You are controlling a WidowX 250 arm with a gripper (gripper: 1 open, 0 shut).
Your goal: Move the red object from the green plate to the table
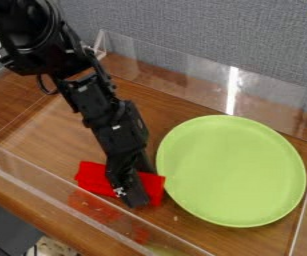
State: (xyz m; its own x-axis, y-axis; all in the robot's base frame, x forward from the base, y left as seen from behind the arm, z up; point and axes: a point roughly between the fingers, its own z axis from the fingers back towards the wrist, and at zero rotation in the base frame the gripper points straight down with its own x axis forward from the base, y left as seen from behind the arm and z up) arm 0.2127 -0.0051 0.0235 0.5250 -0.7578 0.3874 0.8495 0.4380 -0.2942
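The red object [97, 178] lies flat on the table [36, 125], just left of the green plate [236, 170] and touching or nearly touching its rim. The black arm reaches down from the upper left. My gripper [126, 190] sits across the block's middle, with red showing on both sides of it. The jaws look closed against the block's long sides, though the fingertips are mostly hidden by the gripper body. Nothing lies on the plate.
Low clear acrylic walls [183, 70] border the tabletop at the back, left and front. The plate fills most of the right half. Bare wood shows behind the arm and at the far left.
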